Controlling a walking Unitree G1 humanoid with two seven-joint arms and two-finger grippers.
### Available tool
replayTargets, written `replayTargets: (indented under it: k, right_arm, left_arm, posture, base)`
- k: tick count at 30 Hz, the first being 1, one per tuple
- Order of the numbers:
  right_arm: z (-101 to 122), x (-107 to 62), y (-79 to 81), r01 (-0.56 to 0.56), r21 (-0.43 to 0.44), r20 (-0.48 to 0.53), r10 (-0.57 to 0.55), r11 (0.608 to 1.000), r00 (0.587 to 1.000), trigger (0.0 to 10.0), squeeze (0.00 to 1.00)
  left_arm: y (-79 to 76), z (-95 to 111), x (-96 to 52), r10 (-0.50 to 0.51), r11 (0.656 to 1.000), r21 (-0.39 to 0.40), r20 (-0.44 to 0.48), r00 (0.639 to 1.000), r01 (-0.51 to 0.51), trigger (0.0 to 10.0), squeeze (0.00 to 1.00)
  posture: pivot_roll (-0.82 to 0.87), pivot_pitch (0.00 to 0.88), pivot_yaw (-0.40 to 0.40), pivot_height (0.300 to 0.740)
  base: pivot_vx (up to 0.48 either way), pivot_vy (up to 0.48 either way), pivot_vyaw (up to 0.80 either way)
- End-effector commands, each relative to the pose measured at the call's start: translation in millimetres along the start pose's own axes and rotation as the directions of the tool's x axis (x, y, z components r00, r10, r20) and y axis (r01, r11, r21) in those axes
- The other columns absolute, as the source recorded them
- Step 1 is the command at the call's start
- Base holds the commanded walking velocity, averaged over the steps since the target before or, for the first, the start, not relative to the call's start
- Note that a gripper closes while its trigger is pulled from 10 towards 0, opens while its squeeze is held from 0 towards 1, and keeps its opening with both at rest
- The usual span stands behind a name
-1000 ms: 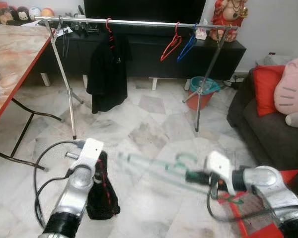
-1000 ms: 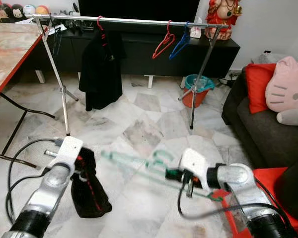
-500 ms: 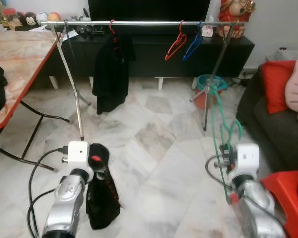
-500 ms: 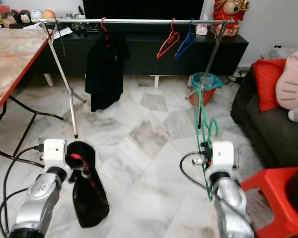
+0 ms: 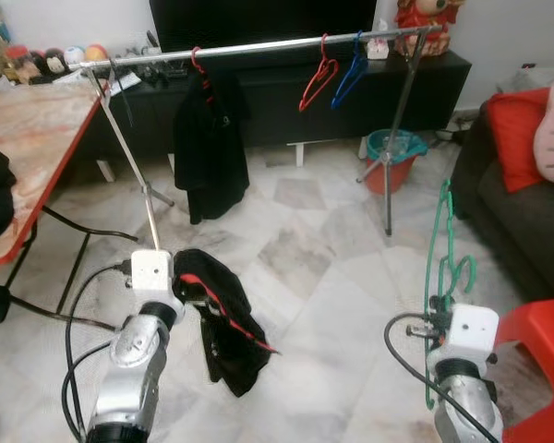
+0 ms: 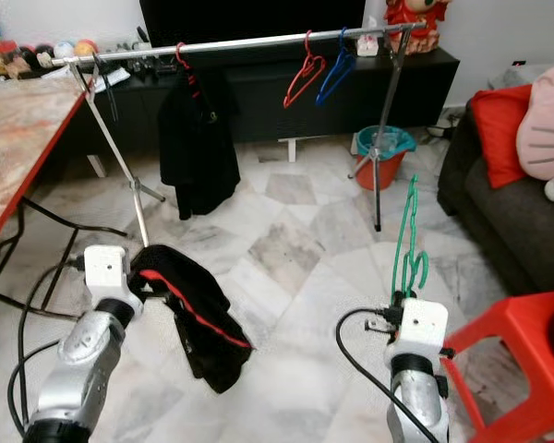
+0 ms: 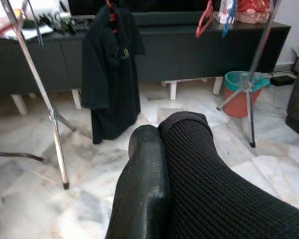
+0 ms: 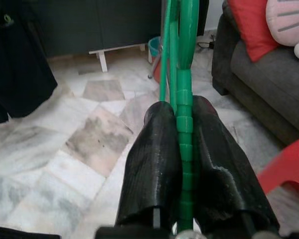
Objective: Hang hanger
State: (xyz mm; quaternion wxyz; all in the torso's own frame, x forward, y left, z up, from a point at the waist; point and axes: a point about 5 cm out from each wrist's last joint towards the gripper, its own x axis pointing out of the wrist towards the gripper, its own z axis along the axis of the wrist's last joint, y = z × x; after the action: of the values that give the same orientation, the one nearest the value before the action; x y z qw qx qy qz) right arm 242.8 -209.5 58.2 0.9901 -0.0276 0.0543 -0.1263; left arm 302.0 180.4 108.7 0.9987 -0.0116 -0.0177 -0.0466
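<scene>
My right gripper (image 8: 181, 107) is shut on a green plastic hanger (image 5: 440, 263), which stands upright with its hook out to the right, low at the right. My left gripper (image 7: 159, 132) is shut on a black garment with red trim (image 5: 226, 328) that drapes down and to the right, above the floor. Ahead, a silver clothes rail (image 5: 258, 46) spans the room. It carries a black shirt on a red hanger (image 5: 208, 138), an empty red hanger (image 5: 316, 83) and an empty blue hanger (image 5: 349, 81).
A marble-topped folding table (image 5: 28, 129) with a dark cloth stands at the left. At the right are a dark sofa (image 5: 526, 221) with a red cushion and a red stool (image 5: 545, 369). A red bucket with a teal liner (image 5: 394, 148) sits by the rail's right leg, before a black TV cabinet (image 5: 277, 92).
The green hanger went from lying across in front of me to standing upright in the right gripper. The black garment has swung out to the right. The camera view has shifted.
</scene>
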Motion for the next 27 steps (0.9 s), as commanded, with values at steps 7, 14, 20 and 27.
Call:
replayTargets:
  k: [7,14,20,27]
  right_arm:
    - [11,0.2,-6.6,0.036,-0.003,0.041,-0.036,0.999,0.998,10.0,0.0]
    - [11,-6.9,-24.7,0.062,-0.04,0.036,-0.06,0.997,0.998,10.0,0.0]
    - [23,-9.8,-31.7,0.073,-0.038,0.073,-0.07,0.997,0.995,10.0,0.0]
    - [32,-4.6,-23.4,0.076,-0.024,0.107,-0.073,0.997,0.992,10.0,0.0]
  left_arm:
    - [2.5,6,2.8,0.006,1.0,0.015,0.034,0.999,-0.006,10.0,0.0]
    - [-8.2,0,3.1,-0.022,1.0,0.002,0.014,1.0,0.022,10.0,0.0]
    - [-2.2,3,6.4,-0.04,0.999,0.036,-0.002,0.999,0.04,10.0,0.0]
    - [16.3,13,19.3,-0.022,0.997,0.069,0.01,1.0,0.021,10.0,0.0]
  posture:
    - [-0.02,0.0,0.137,0.732]
    - [-0.06,0.0,0.15,0.732]
    - [-0.09,0.0,0.212,0.732]
    - [-0.09,0.0,0.2,0.732]
  base:
    - [0.0,0.0,0.0]
    - [0.0,0.0,0.0]
    - [0.0,0.0,0.0]
    - [0.0,0.0,0.0]
